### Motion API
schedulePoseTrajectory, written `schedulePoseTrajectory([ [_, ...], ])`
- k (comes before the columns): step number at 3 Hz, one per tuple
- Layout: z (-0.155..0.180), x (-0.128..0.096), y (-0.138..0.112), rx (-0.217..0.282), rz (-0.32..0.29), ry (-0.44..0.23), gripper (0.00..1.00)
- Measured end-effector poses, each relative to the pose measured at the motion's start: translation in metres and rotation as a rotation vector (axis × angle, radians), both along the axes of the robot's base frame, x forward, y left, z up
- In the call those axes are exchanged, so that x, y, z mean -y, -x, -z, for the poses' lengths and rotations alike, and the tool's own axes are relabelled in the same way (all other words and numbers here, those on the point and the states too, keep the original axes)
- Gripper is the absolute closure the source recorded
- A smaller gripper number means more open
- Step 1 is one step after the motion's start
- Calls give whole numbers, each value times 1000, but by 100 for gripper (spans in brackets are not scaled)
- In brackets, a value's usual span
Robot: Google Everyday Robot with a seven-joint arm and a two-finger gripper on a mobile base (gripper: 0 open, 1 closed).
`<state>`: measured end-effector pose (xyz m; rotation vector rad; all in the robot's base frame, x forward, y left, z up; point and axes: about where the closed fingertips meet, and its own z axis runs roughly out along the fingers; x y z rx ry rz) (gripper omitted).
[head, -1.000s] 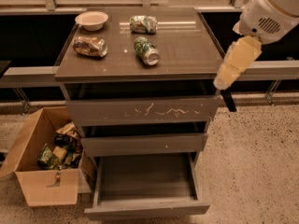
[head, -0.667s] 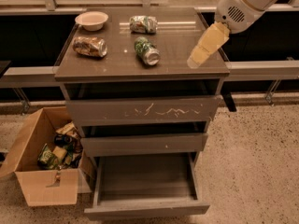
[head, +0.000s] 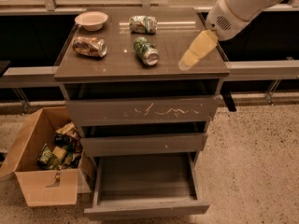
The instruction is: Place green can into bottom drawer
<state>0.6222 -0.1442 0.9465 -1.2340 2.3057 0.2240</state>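
The green can (head: 145, 51) lies on its side near the middle of the cabinet top (head: 117, 66), dark green with a silver end facing front right. The bottom drawer (head: 145, 176) is pulled open below, its flat grey floor bare. My gripper (head: 196, 50) hangs over the right part of the cabinet top, to the right of the green can and apart from it, with nothing in it that I can see.
A paler green-and-white can (head: 142, 24) lies at the back, a brown-orange can (head: 88, 46) at the left, a white bowl (head: 91, 19) at the back left. An open cardboard box (head: 44, 162) of packets stands on the floor at the left.
My gripper has moved left from beside the cabinet's right edge to over the right part of the top, closer to the green can. The cans have not moved.
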Motion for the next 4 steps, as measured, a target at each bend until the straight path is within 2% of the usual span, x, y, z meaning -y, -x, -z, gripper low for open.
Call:
schedulePoseTrajectory([
  [1,40,-28,-45,-41,42,-64,0],
  [2,68,-51,-76,-70,91,-108,0],
  [3,79,-69,-103,-67,119,-127,0],
  [4,87,-86,-128,-60,133,-110,0],
])
